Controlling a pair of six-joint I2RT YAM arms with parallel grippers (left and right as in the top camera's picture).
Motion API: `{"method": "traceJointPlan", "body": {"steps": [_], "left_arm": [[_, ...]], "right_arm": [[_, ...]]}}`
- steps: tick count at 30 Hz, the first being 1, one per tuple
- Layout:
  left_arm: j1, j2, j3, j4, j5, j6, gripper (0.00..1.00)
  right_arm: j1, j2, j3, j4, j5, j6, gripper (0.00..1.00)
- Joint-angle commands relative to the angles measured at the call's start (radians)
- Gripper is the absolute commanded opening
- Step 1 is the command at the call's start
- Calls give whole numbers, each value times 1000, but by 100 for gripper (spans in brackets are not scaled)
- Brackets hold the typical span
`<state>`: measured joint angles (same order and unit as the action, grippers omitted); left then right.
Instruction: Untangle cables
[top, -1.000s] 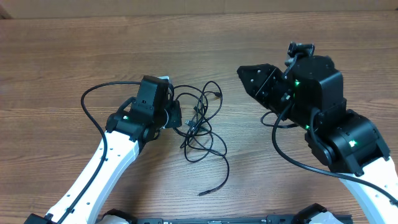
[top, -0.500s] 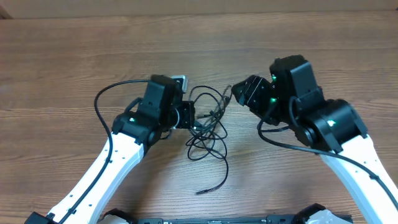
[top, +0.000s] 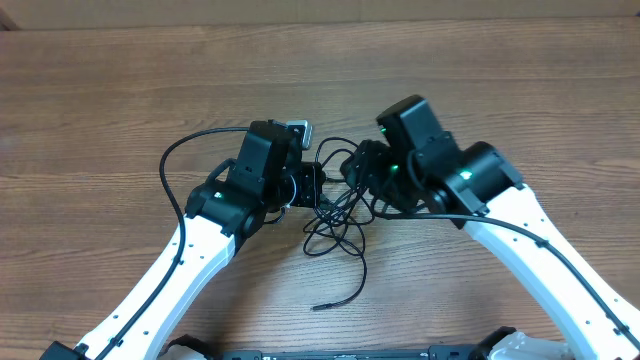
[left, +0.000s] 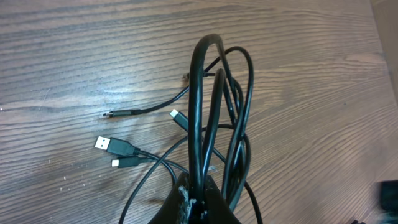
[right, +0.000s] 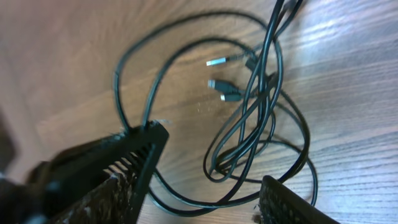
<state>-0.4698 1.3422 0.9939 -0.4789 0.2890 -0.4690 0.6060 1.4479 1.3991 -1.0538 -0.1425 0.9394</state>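
Observation:
The cables (top: 338, 228) are thin black cords tangled in loops at the table's middle, and one loose end (top: 340, 299) trails toward the front. My left gripper (top: 311, 187) is shut on a bunch of strands at the tangle's left side. In the left wrist view these cables (left: 202, 93) arch up out of my left gripper (left: 198, 179), with plug tips (left: 109, 144) lying on the wood. My right gripper (top: 352, 170) hangs open over the tangle's upper right. In the right wrist view, strands of the cables (right: 249, 124) run between the spread fingers of my right gripper (right: 214, 154).
The wooden table (top: 120, 90) stretches bare to the left, right and back. A thicker black arm cable (top: 175, 160) loops out to the left of the left arm. The two grippers are close together over the tangle.
My right arm has swung left and down onto the tangle, with its jaws spreading wider. My left gripper has shifted slightly right, still shut on the cables.

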Motion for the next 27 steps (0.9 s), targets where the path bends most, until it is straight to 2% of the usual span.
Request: {"method": "traceJointPlan", "body": {"steps": [1, 10, 17, 22, 24, 27], "left_arm": [[-2, -57, 51, 4, 19, 2, 4], [-2, -157, 133, -42, 2, 63, 4], [-2, -187, 142, -48, -7, 65, 4], [-2, -196, 157, -51, -7, 64, 4], [-2, -198, 172, -56, -7, 64, 4], [-2, -198, 201, -69, -8, 65, 4]], "right_arm": [[30, 31, 14, 5, -1, 1, 66], [40, 58, 14, 21, -4, 32, 65], [40, 58, 14, 21, -9, 32, 64], [40, 58, 14, 31, -8, 32, 30], [40, 58, 14, 34, -8, 32, 29], [40, 58, 14, 34, -8, 32, 39]]}}
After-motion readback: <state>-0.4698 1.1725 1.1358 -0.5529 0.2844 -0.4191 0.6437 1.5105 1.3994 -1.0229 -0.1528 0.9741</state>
